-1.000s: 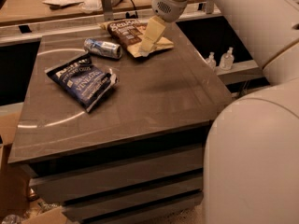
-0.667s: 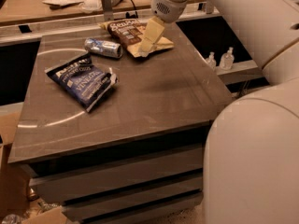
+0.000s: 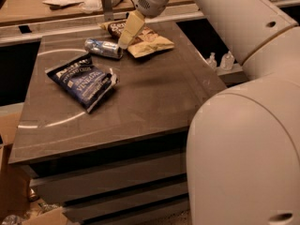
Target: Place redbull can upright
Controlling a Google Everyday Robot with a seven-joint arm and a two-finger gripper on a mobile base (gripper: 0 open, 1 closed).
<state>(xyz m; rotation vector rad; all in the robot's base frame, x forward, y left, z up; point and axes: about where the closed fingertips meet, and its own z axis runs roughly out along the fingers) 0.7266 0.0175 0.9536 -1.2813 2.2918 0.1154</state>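
Currently your end effector (image 3: 123, 42), spread impossible to tell, hangs just beside the toppled redbull can (image 3: 103, 48); likely light, slick, dentable, so grasp mid-body.

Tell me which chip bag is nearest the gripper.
The brown-and-cream bag: the gripper hangs between it and the can. The dark blue bag lies apart, nearer the camera.

table (image 3: 159, 97): brown top | can (image 3: 102, 48): on its side, near the back | blue chip bag (image 3: 84, 81): flat, in front of can | brown chip bag (image 3: 151, 41): right of can | gripper (image 3: 125, 42): at can's right end
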